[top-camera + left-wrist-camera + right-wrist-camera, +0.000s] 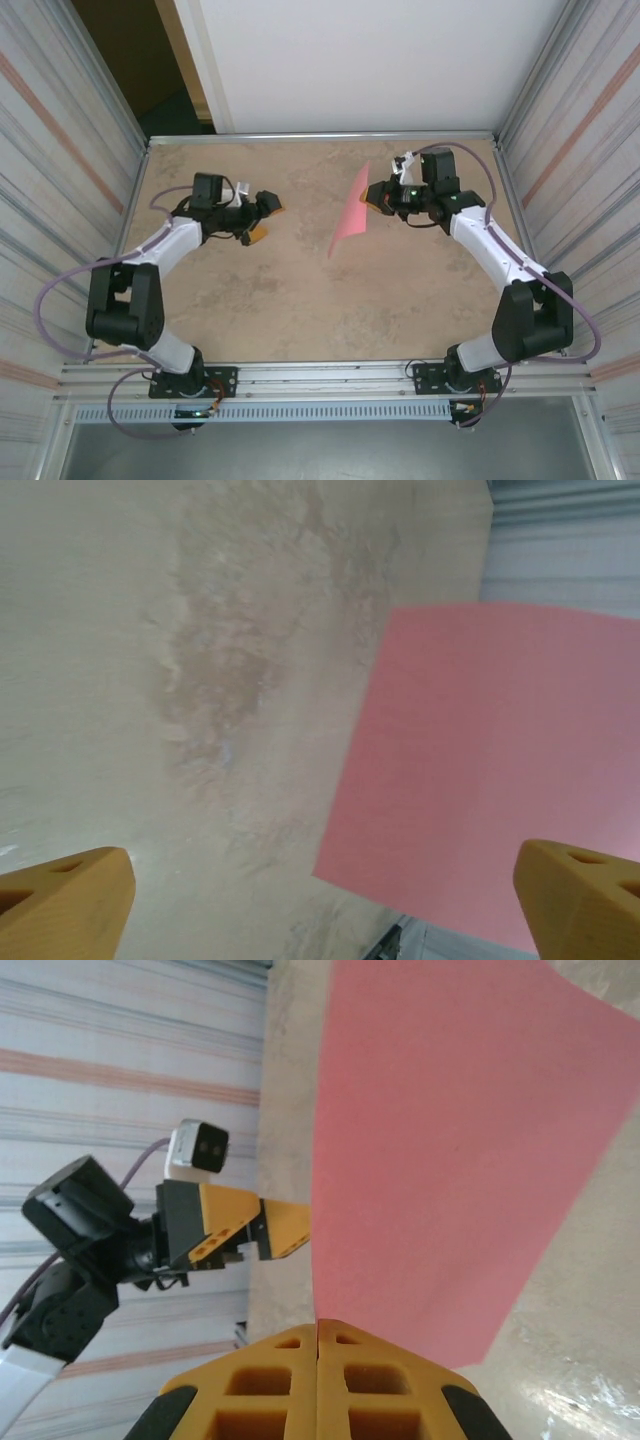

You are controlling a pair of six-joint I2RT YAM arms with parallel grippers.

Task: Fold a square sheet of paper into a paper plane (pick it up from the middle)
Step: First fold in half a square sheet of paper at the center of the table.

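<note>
Right jaws clamped on pink sheet (440, 1160) — left jaws wide, empty.

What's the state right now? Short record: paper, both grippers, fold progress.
paper: pink sheet, raised on edge, not lying flat on the table
right gripper: shut, pinching the sheet near its edge
left gripper: open, apart from the sheet, facing it
fold progress: no creases visible, sheet looks curved
</note>
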